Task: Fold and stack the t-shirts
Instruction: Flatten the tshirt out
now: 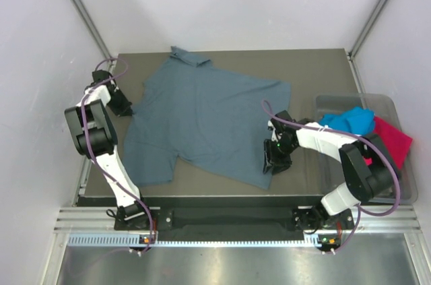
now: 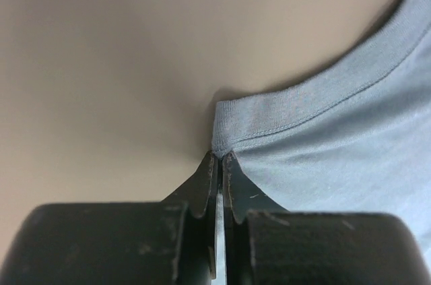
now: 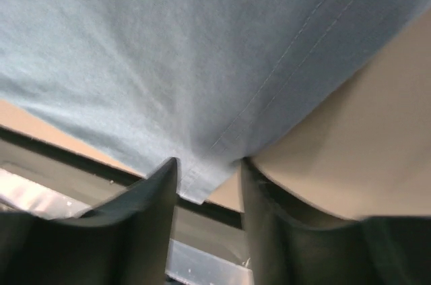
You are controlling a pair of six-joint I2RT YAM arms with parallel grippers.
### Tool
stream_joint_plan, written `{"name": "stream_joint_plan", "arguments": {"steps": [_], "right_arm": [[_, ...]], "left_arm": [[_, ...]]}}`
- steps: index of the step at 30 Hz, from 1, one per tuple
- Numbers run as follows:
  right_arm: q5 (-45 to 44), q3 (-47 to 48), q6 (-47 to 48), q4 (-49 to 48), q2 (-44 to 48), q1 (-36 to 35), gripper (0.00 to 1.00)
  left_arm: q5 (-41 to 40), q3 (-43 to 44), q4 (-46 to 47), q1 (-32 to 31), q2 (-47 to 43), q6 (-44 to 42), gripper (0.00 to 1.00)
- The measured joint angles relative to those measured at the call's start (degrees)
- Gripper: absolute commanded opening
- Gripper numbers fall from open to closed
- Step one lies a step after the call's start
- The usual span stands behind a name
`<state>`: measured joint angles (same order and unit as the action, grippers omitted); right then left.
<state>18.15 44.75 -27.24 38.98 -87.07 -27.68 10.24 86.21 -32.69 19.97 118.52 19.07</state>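
Item: slate-blue t-shirt (image 1: pixel 202 123), spread open and face-up across the middle of the desk (image 1: pixel 310 69), collar toward the desk's left side.
Fold state: none visible; both sleeves are out and the body is a single layer with light wrinkles.
Other stock: turquoise t-shirt (image 1: pixel 347 121) and magenta t-shirt (image 1: pixel 394 140), bunched together in the clear plastic tub (image 1: pixel 330 102) at the desk's right side, unfolded.
Stack: not begun; no folded piece lies on the desk.
Progress, judged: early. The first shirt is laid out for its first fold, and all three shirts are left to fold and stack.
Left jaws: closed tight, their tips meeting on the ribbed collar at the desk's left side; the collar looks pinched.
Right jaws: partly apart, astride the stitched hem corner (image 3: pixel 195 187) at the desk's near edge; no grip is made out.
Edges: a sleeve reaches the desk's far edge; the near hem corner lies right at the desk's near edge, with the rail showing below it.
Open room: a bare strip of desk between the shirt's hem and the tub, and a narrower one along the desk's left side.
Hazard, judged: a thin pinch at the collar or the hem corner could slip on lifting.
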Motion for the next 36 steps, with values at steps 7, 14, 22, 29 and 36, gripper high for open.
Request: {"name": "stream_joint_plan", "arguments": {"steps": [7, 14, 22, 29, 36], "right_arm": [[0.81, -0.81, -1.36, -1.40, -0.57, -0.07, 0.21], [2.73, -2.19, -2.91, -2.93, -0.94, -0.07, 0.00], [2.93, -6.95, -3.39, -2.56, 4.33, -0.09, 0.00], [-1.38, -1.18, -0.42, 3.58, 3.80, 1.29, 0.56], [-5.27, 27.10, 4.46, 6.08, -8.41, 6.08, 0.72]], "left_arm": [[-6.78, -4.74, 0.52, 1.05, -3.76, 2.29, 0.00], [-13.09, -15.13, -0.57, 4.76, -11.72, 5.95, 0.00], [-19.41, -24.50, -4.35, 8.79, -23.54, 9.33, 0.01], [-17.00, -24.41, -3.32, 7.56, -33.03, 8.70, 0.54], [-12.22, -16.22, 4.17, -3.72, -31.89, 10.99, 0.64]]}}
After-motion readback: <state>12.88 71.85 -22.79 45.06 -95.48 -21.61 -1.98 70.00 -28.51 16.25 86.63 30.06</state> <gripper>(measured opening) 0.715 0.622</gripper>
